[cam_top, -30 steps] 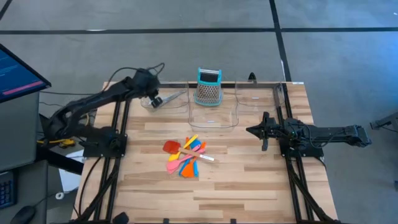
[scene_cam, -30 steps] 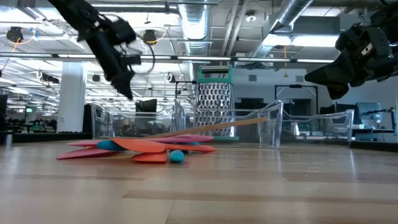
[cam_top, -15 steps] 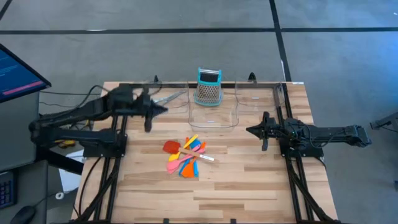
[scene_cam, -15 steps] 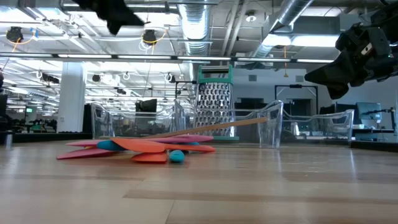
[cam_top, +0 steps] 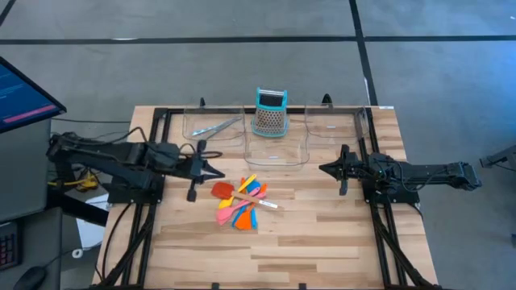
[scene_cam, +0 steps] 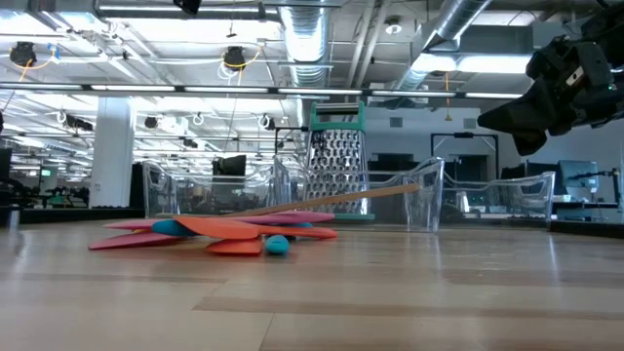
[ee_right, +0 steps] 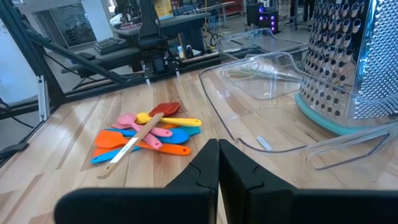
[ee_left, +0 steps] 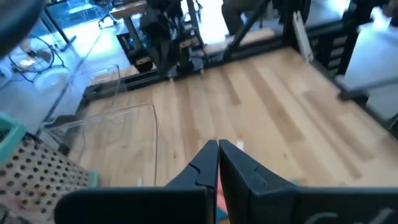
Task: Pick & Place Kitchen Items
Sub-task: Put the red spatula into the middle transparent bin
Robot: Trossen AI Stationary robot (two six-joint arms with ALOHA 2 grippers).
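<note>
Overhead and level views of a two-arm station at a wooden surface. The left hand hovers just beside the heap of kitchen items, its fingers pressed together and holding nothing; the right hand waits well apart on the other side, likewise pressed together and empty. The heap lies near the middle of the surface, in front of three clear trays: slim plastic spoons and spatulas in orange, red, pink, blue and yellow, crossed over one another, with a pale wooden-looking stick lying on top and tilted up at one end. A pair of silvery tongs rests inside the leftmost tray. A teal-topped grater stands upright at the back edge of the middle tray. The utensils are judged light, fairly stiff and smooth, so they may slide or flick when nudged, and lifting one may drag its neighbours. The soundest hold is judged to be across a narrow handle where it projects clear of the heap, taking the uppermost piece first; the broad flat blades lie too close to the surface to pinch. No brand, label or writing can be read on any item.
</note>
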